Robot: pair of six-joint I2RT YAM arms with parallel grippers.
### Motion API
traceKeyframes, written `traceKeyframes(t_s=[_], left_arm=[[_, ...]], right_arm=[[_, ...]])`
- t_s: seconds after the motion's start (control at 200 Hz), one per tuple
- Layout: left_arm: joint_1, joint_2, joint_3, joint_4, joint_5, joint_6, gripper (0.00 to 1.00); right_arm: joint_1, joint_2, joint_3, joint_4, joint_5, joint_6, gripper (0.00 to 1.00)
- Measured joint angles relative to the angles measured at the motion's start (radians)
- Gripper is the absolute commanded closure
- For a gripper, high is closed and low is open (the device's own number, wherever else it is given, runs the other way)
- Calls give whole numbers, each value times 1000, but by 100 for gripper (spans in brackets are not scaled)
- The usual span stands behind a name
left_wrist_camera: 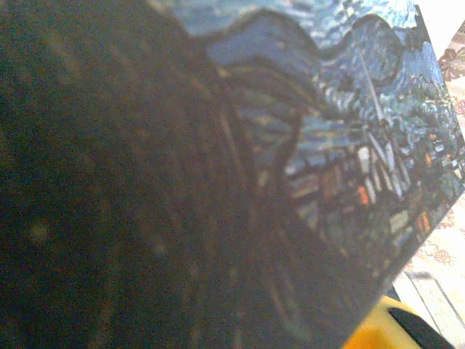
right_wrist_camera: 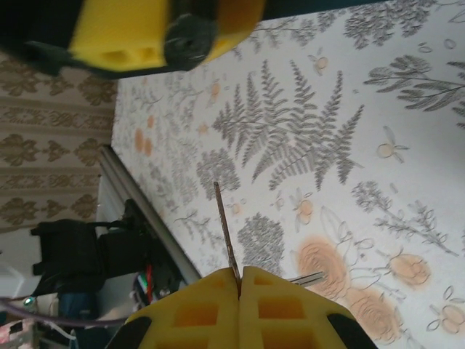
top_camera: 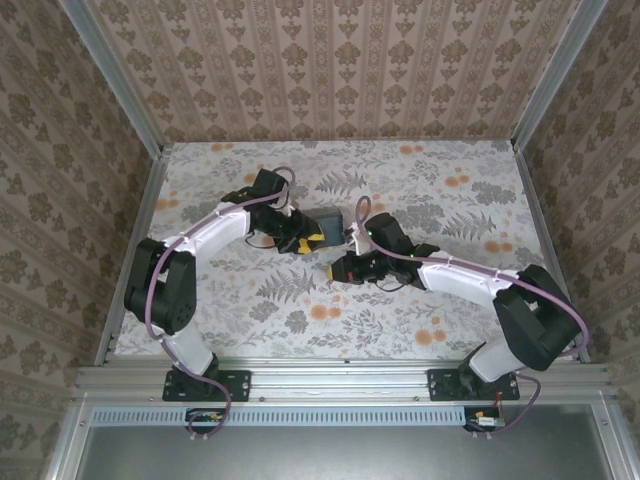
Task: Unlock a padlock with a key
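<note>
A painted box-like object is gripped by the left gripper. A thin key is clamped in the right gripper, blade protruding forward.

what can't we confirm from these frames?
- Dark printed object: the left wrist view is too close and blurred and the top view too small, so no keyhole or shackle can be made out.
- Left pincer: its grip is hidden by that object and its own arm in the top view.
- Thin metal strip in the shut right pincer: its base is hidden inside the grip, so key unconfirmed.
</note>
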Motion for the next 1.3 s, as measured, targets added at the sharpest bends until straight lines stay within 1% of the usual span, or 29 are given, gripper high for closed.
traceKeyframes(t_s=[0.125, 0.465, 0.755, 1.295], left_arm=[[0, 0, 0, 11, 2, -1, 100], [0, -1, -26, 50, 26, -11, 100], [2, -7, -39, 80, 26, -29, 100], [2, -12, -50, 98, 26, -39, 100]], right_arm=[[-11, -37, 2, -14, -23, 11, 100], [-62, -20, 38, -9, -27, 93, 100], [-63, 31, 56, 4, -27, 113, 100], [-63, 59, 71, 47, -40, 130, 100]])
